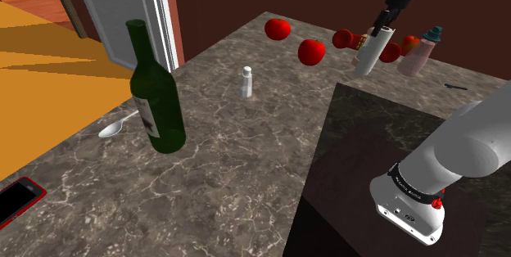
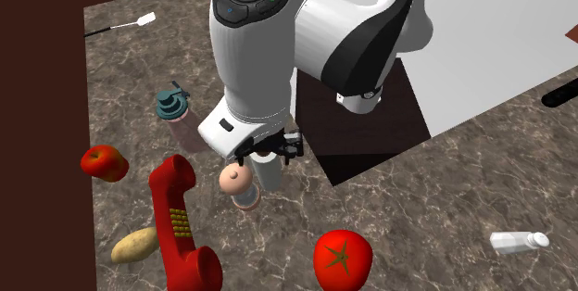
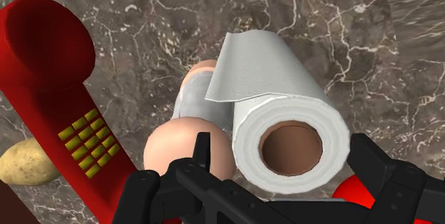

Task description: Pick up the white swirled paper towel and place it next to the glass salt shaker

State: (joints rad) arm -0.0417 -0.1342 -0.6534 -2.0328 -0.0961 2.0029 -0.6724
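shoulder view, left to right on the marbled counter (image 1: 237, 173): one red mobile phone (image 1: 16, 200) at the near edge, one spoon (image 1: 117, 125), one green wine bottle (image 1: 156, 92) upright, one small salt shaker (image 1: 246, 82) upright and standing by itself. then one red tomato (image 1: 278, 28) and a second red tomato (image 1: 311, 51), near each other. right of those, one red telephone handset (image 1: 344, 38). next the paper towel roll (image 1: 370, 53): one only, white, standing upright under the black gripper (image 1: 381, 24). gripper is open around the roll's top end. in the wrist view the fingers (image 3: 203, 151) sit either side of the roll, brown core facing the camera. the roll's lower end is on the counter. roll is well apart from the shaker, tomatoes roughly between them. furthest right, one pinkish bottle with teal cap (image 1: 419, 53). the second exterior view adds one apple (image 2: 104, 162), one potato (image 2: 136, 244) beside the handset, one peach-topped bottle (image 2: 238, 185) just beside the roll, and one white-headed utensil (image 2: 125, 25) at the far edge.
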